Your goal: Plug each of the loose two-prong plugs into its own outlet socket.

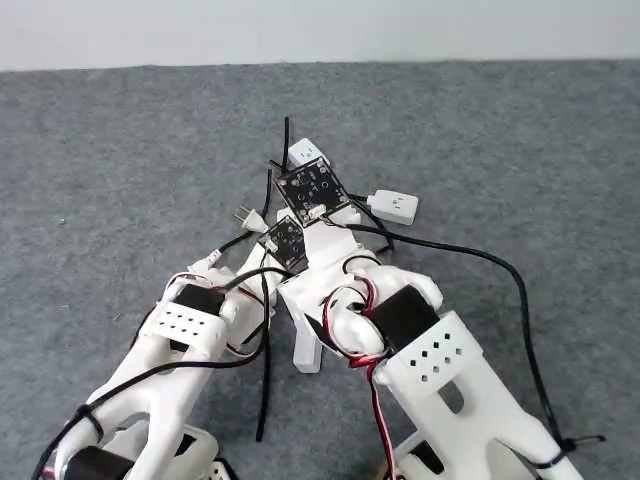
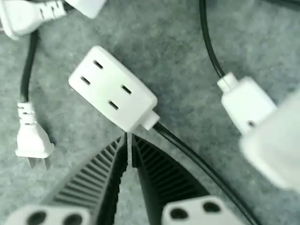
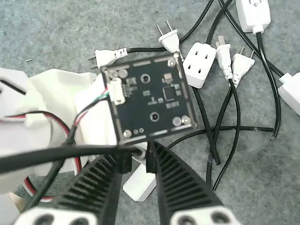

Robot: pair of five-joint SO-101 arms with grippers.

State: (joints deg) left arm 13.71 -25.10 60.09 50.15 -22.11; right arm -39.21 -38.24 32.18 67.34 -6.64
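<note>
My left gripper [image 2: 127, 140] is shut, empty, its tips just short of the cord neck of a white two-socket outlet [image 2: 112, 93] lying on the carpet. A loose white two-prong plug [image 2: 32, 143] lies beside it, and another white outlet [image 2: 246, 105] is on the other side. My right gripper [image 3: 137, 157] is shut on a white block [image 3: 139, 183] where a black cord [image 3: 56, 157] enters. Beyond it lie two plugs [image 3: 168, 35] [image 3: 105, 56], an outlet [image 3: 200, 63] and a pair of plugs [image 3: 232, 58]. The high view shows outlets [image 1: 305, 152] [image 1: 393, 206] and a plug [image 1: 247, 218].
Both arms crowd together mid-table, their camera boards [image 1: 313, 190] [image 1: 283, 242] stacked close. The other arm's board [image 3: 147, 96] stands right in front of my right gripper. Black cords [image 1: 500, 270] loop across the grey carpet [image 1: 120, 150], which is open to the left and far side.
</note>
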